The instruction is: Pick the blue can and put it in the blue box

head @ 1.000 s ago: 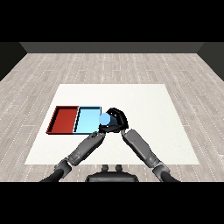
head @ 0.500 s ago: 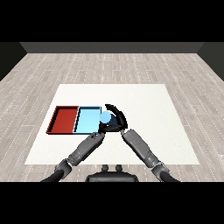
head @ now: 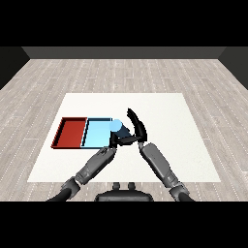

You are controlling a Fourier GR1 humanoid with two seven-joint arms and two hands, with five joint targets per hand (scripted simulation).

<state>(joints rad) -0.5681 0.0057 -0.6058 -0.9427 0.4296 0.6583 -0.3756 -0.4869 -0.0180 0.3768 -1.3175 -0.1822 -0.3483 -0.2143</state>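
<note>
In the head view, the small light blue cylindrical can sits at the right edge of the shallow light blue tray. The right robot hand, just right of that tray, is released with fingers still curved. The left robot hand is wrapped around the can's lower part, holding it. The red tray touches the blue tray's left side on the white counter.

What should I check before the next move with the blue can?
1. Blue can near the light blue tray: ok, at its right edge.
2. Can fully inside the tray: cannot tell.
3. Right hand off the can: ok, fingers still curved, beside it.
4. Left hand clear of the can: no, it is holding it.
5. Red tray unaffected: ok, nothing in it.
</note>
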